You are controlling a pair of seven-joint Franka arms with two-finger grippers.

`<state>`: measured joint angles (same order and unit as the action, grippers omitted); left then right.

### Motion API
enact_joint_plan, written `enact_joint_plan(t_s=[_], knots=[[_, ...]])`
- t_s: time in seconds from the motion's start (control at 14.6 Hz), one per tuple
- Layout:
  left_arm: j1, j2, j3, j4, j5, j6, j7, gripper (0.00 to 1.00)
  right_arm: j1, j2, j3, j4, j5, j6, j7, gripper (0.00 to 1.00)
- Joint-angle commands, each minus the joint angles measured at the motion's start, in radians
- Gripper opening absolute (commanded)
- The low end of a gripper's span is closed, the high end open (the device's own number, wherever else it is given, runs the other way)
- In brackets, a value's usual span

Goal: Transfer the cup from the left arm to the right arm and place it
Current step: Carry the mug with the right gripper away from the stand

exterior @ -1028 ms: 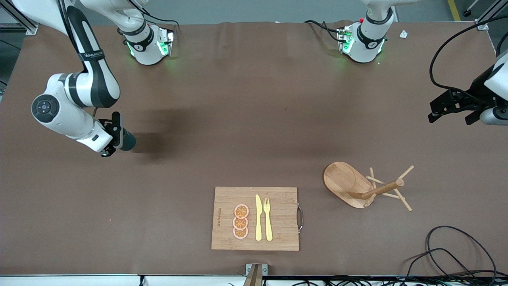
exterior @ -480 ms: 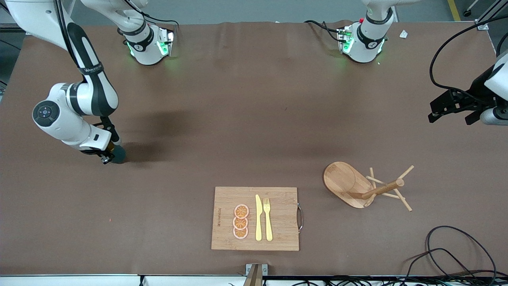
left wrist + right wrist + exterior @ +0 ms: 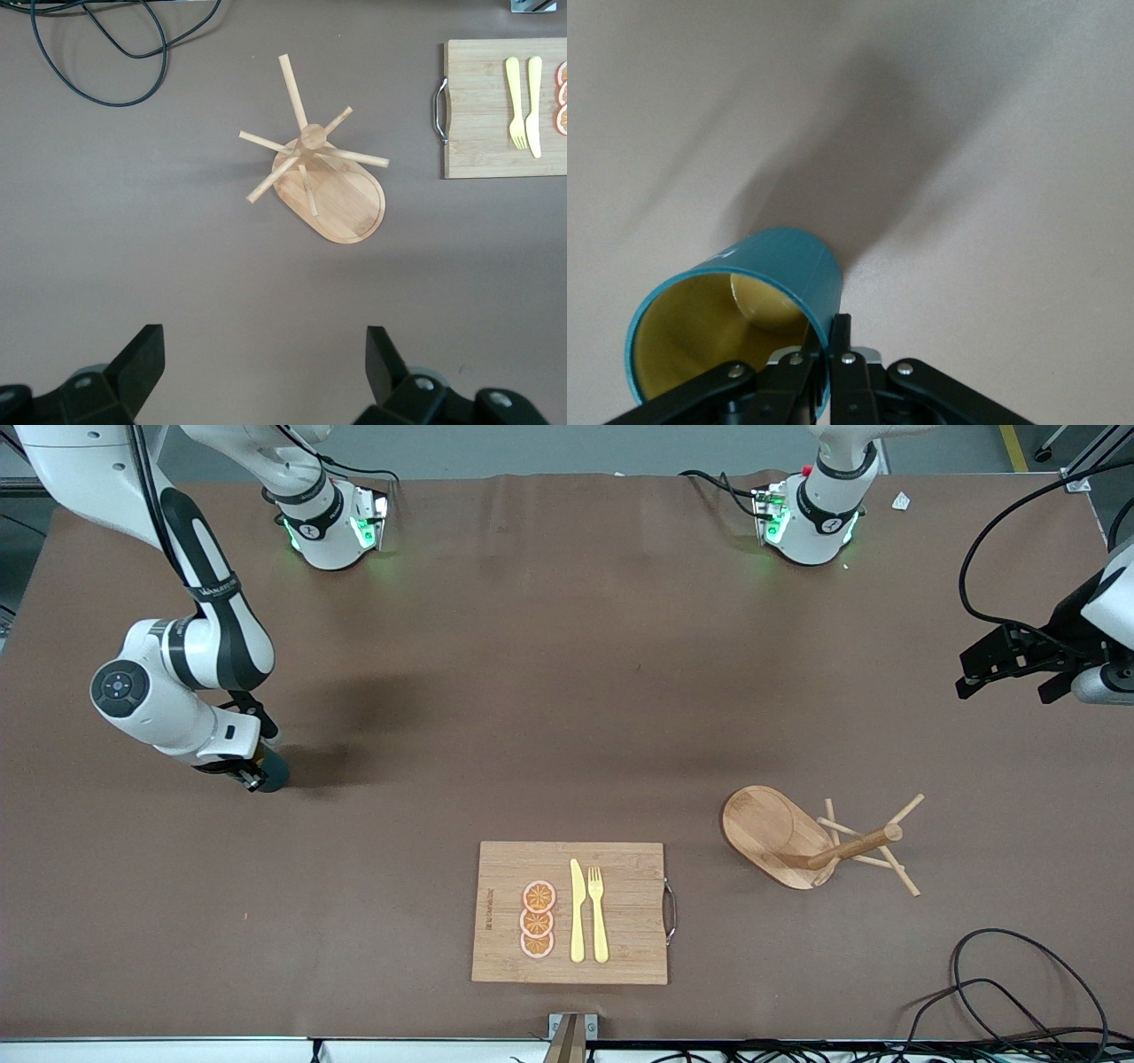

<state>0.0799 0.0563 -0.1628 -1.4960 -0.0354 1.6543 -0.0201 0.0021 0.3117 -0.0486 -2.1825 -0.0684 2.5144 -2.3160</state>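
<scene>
Right claw (image 3: 252, 772) pinches the teal cup's (image 3: 270, 769) rim, low over the tabletop (image 3: 532, 691); left claw (image 3: 261, 372) waits open.

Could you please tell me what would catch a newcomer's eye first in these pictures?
Probably the right end effector, low over the table's right-arm end, shut on the rim of a teal cup. Next, nearer the front camera, the wooden board carrying a yellow knife, a fork and orange slices, with the wooden peg rack beside it. The left end effector waits open above the table's left-arm end.
</scene>
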Motion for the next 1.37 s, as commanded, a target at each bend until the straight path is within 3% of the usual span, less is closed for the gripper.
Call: enact_joint_plan(t_s=[0.0, 0.14, 0.21, 0.27, 0.34, 0.82, 1.1, 1.3], knots=[[0.003, -0.004, -0.003, -0.004, -0.001, 0.007, 0.005, 1.00, -0.017, -0.005, 0.012, -0.007, 0.009, 0.017, -0.069, 0.01], [0.003, -0.004, -0.003, -0.004, -0.001, 0.007, 0.005, 1.00, -0.017, -0.005, 0.010, -0.007, 0.062, 0.009, -0.066, 0.07], [0.003, -0.004, -0.003, -0.004, -0.001, 0.007, 0.006, 1.00, -0.022, -0.005, 0.009, -0.005, 0.087, 0.006, -0.068, 0.86], [0.004, -0.004, -0.003, -0.003, -0.001, 0.007, 0.008, 1.00, -0.027, -0.005, 0.009, -0.005, 0.093, 0.004, -0.066, 0.96], [0.004, -0.004, -0.003, -0.003, -0.001, 0.007, 0.008, 1.00, -0.037, -0.006, 0.009, -0.003, 0.095, 0.001, -0.063, 1.00], [0.004, -0.004, -0.001, -0.003, -0.001, 0.007, 0.008, 1.00, -0.039, -0.008, 0.007, 0.062, 0.141, -0.126, -0.042, 1.00], [0.004, 0.002, 0.000, -0.001, 0.005, 0.009, 0.008, 1.00, -0.036, -0.011, 0.006, 0.116, 0.142, -0.239, 0.185, 1.00], [-0.006, 0.002, -0.003, -0.001, 0.078, 0.007, 0.006, 1.00, -0.037, -0.017, 0.006, 0.125, 0.142, -0.250, 0.347, 1.00]])
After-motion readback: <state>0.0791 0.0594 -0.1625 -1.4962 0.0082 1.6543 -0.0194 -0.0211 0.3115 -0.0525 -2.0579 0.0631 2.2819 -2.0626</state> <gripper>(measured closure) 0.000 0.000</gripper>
